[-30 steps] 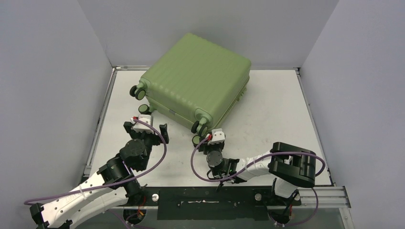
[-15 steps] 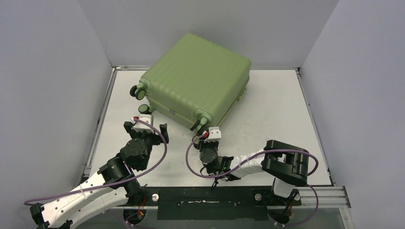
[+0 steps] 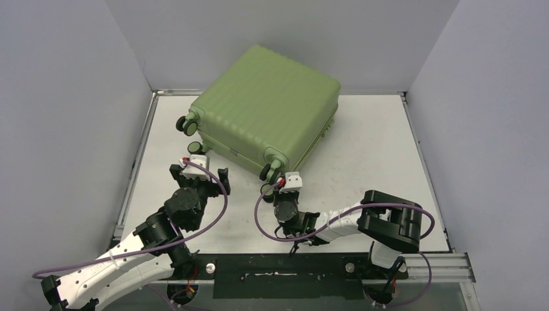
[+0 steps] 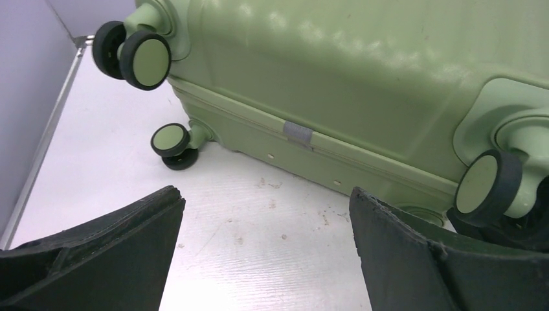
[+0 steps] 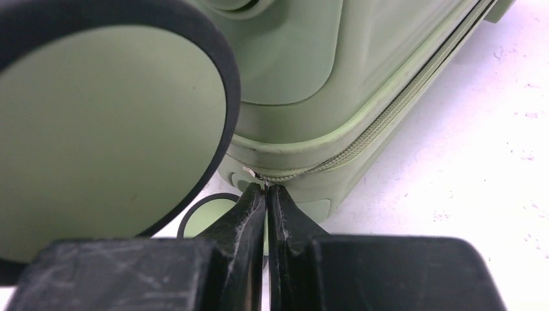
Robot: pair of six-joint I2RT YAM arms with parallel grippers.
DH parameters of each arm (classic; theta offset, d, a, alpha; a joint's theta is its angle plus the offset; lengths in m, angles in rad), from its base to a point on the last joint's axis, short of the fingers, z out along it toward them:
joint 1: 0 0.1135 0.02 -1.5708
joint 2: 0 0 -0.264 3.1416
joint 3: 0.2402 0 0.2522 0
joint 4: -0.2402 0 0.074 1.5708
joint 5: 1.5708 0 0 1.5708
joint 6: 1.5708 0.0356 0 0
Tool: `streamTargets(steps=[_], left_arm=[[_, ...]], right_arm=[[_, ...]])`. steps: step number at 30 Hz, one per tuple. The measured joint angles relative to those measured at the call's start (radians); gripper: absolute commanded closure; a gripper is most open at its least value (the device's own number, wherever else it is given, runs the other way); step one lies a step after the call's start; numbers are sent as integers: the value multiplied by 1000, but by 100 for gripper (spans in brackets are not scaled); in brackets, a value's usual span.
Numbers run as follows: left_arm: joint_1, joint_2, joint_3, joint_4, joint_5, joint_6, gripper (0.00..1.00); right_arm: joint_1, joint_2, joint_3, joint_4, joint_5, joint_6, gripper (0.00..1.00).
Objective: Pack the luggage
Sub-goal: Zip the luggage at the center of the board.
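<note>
**Bench With Closed Luggage**

The white bench (image 3: 369, 149) carries the luggage (image 3: 265, 110), flat at rear centre, wheels toward the arms. Left gripper (image 4: 265, 201): jaws wide, empty, facing the shell. Right gripper (image 5: 266, 189): jaws pressed together at the corner zipper (image 5: 369, 133), beside a wheel (image 5: 97, 129).

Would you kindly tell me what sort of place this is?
Probably a robotics lab test cell: a white table enclosed by plain grey panels, two arms bolted along its near edge, and a green suitcase staged as the workpiece.
</note>
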Motion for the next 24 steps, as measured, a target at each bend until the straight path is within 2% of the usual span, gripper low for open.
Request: streamTargets(steps=[4, 9, 16, 24], left_arm=[[0, 23, 2, 4, 71, -26, 3], [0, 110, 60, 20, 227, -71, 3], [0, 274, 200, 61, 405, -102, 3], [0, 502, 343, 35, 521, -121, 3]], right_arm=[[-8, -16, -35, 50, -50, -68, 100], [-27, -26, -83, 134, -131, -133, 100], [-55, -42, -125, 193, -216, -135, 100], [-58, -42, -127, 196, -227, -122, 100]])
